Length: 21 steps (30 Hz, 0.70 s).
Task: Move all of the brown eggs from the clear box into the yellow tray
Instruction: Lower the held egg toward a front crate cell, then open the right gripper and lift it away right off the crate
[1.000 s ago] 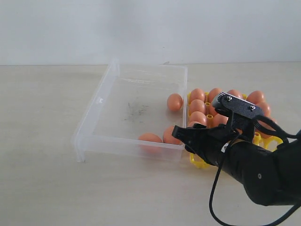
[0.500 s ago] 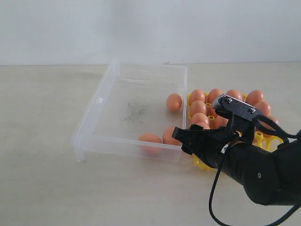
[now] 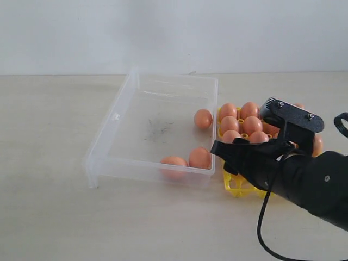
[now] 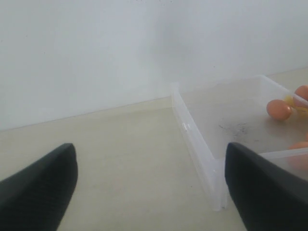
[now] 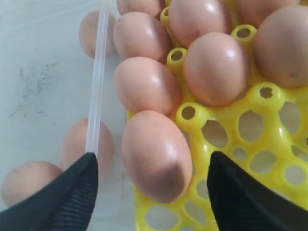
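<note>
The clear box (image 3: 109, 125) lies mid-table and holds three brown eggs: one by its far right wall (image 3: 203, 118) and two at its front wall (image 3: 174, 161) (image 3: 200, 157). The yellow tray (image 3: 235, 187) sits against the box's right side with several brown eggs in its cups. My right gripper (image 3: 225, 157) hangs over the tray's near left corner, open. In the right wrist view, the right gripper (image 5: 154, 192) straddles an egg (image 5: 156, 154) resting in a cup of the yellow tray (image 5: 250, 139), with gaps on both sides. My left gripper (image 4: 149, 187) is open and empty over bare table, left of the clear box (image 4: 192, 134).
The right arm's black body (image 3: 310, 179) and its cable cover the tray's right part. The box wall (image 5: 96, 96) runs right beside one right finger. Bare beige table surrounds the box to the left and front.
My right arm has shifted to the right, now covering more of the tray's right-hand eggs. The eggs in the box have stayed where they were.
</note>
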Available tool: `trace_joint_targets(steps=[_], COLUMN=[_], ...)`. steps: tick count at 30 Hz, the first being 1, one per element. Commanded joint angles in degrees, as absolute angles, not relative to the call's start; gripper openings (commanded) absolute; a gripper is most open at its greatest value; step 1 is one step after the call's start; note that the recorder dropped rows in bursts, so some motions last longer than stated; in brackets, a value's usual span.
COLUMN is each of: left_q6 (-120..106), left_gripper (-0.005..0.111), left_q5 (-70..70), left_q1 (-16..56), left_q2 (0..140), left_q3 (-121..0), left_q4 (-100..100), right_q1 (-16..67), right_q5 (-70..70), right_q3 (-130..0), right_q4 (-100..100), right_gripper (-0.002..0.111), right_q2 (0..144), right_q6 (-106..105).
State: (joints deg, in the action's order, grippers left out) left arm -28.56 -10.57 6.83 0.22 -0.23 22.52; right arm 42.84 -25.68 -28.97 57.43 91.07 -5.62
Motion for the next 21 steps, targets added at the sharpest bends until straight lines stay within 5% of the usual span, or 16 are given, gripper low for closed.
trace_joint_targets(steps=[1,6,21], left_q6=[-28.1,-28.1,-28.1], left_gripper=[0.078,0.078,0.078], left_q5=[-10.2,-10.2,-10.2], left_q1=[7.2,7.2,7.2], left_q2=[0.0,0.0,0.0], left_q3=[0.0,0.0,0.0], left_q4=[22.9,22.9,22.9], right_q1=[43.0,43.9,43.9], right_q5=[-25.5,-19.3,-25.3], right_q3=[-28.7,-28.7,-28.7], right_q4=[59.3,64.9,65.7], right_gripper=[0.056,0.0,0.0], right_q2=[86.5,76.7,91.6], right_q6=[-14.6,-36.1,-35.0])
